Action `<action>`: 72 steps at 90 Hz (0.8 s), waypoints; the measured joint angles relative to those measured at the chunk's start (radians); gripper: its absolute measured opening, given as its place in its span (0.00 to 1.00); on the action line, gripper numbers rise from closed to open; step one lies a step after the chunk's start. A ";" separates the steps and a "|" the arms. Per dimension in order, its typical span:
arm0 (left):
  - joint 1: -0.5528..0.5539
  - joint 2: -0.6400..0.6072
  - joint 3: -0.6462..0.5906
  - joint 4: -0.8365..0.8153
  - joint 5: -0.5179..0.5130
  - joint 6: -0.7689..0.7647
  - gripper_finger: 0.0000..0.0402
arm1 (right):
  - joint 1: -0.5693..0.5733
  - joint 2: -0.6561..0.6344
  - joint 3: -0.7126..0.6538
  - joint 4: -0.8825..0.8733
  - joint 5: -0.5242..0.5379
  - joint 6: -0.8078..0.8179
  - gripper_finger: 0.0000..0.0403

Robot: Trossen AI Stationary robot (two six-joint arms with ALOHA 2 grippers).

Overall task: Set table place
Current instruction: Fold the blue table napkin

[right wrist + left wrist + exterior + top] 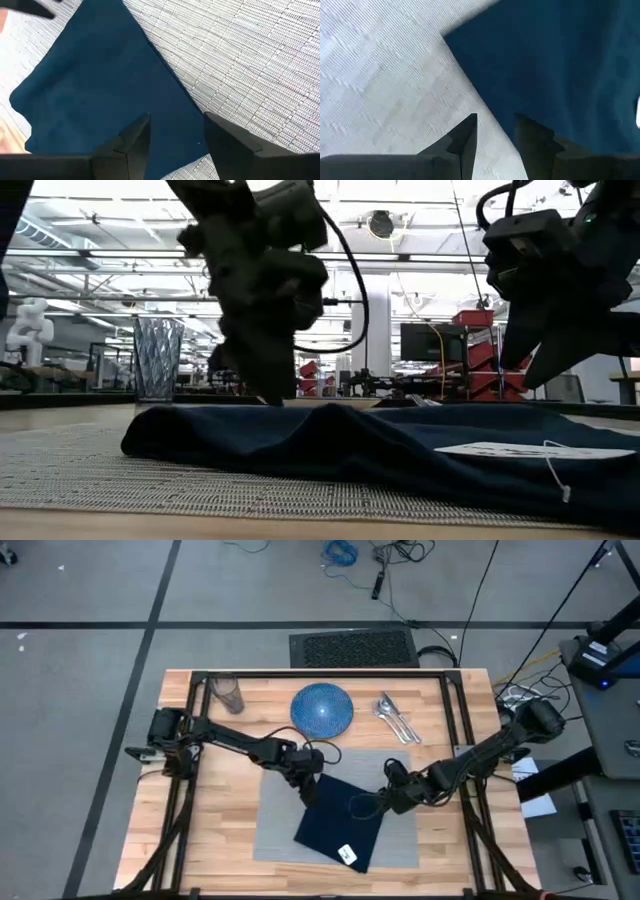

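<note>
High view, near to far: navy napkin (340, 823) lying skewed on grey placemat (275, 825), table (200, 840) beneath. Left tool (311, 793) at napkin's 11 o'clock corner, narrowly parted; right tool (372, 804) at its 2 o'clock edge, parted wider. Farther: glass (228, 694) at 10, plate (322, 708) at 12, cutlery (396, 718) at 1.

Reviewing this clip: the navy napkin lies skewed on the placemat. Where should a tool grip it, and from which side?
Probably by the corners, from above. The napkin lies flat and tilted on the placemat, so only its edges offer cloth to pinch. The left tool hangs open over the far corner, the right tool open at the right edge.
</note>
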 joint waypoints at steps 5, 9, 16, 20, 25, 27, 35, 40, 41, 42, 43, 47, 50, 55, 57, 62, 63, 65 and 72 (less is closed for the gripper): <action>0.024 0.000 0.000 0.046 0.000 0.002 0.28 | 0.001 0.000 0.000 0.001 0.000 0.000 0.42; 0.044 0.000 0.000 0.072 0.000 0.004 0.28 | 0.005 0.000 0.000 0.000 0.000 0.000 0.42; 0.078 0.000 0.000 0.093 0.000 0.015 0.28 | 0.013 0.000 0.000 0.000 0.001 0.006 0.41; 0.096 0.000 0.000 0.097 0.011 0.034 0.28 | 0.019 0.000 0.000 0.000 0.000 0.007 0.41; 0.115 0.000 0.000 0.099 0.041 0.068 0.28 | 0.026 0.000 0.000 0.000 0.001 0.009 0.41; 0.121 0.001 0.000 0.099 0.055 0.084 0.28 | 0.029 0.000 0.000 0.000 0.000 0.011 0.41; 0.140 0.009 0.000 0.100 0.112 0.122 0.28 | 0.039 0.000 0.000 -0.001 0.001 0.019 0.41; 0.148 0.009 0.000 0.097 0.147 0.143 0.28 | 0.040 0.000 0.000 -0.001 0.000 0.019 0.41; 0.149 0.009 0.000 0.098 0.153 0.149 0.28 | 0.040 0.000 0.000 -0.002 0.000 0.019 0.41; 0.149 0.009 0.000 0.099 0.157 0.155 0.28 | 0.040 0.000 0.000 -0.002 0.000 0.019 0.41; 0.150 0.009 0.000 0.100 0.162 0.162 0.28 | 0.040 0.000 0.000 -0.001 0.000 0.019 0.41; 0.152 0.010 0.000 0.104 0.175 0.191 0.28 | 0.040 0.000 0.000 -0.001 0.000 0.019 0.41; 0.152 0.017 0.000 0.106 0.179 0.213 0.28 | 0.040 0.000 0.000 -0.001 0.001 0.019 0.41; 0.150 0.022 0.000 0.098 0.184 0.249 0.28 | 0.040 0.000 0.000 -0.001 0.005 0.019 0.41; 0.149 0.022 0.000 0.095 0.189 0.262 0.28 | 0.040 0.000 0.000 -0.001 0.004 0.019 0.41; 0.148 0.027 0.000 0.105 0.200 0.288 0.28 | 0.040 0.000 0.000 -0.002 0.004 0.019 0.41; 0.148 0.030 0.001 0.108 0.202 0.292 0.28 | 0.040 0.000 0.000 -0.002 0.004 0.019 0.41; 0.148 0.034 0.003 0.109 0.203 0.296 0.28 | 0.040 0.000 0.000 -0.002 0.004 0.019 0.41; 0.147 0.053 0.000 0.089 0.204 0.318 0.28 | 0.040 0.000 0.000 -0.003 0.004 0.019 0.41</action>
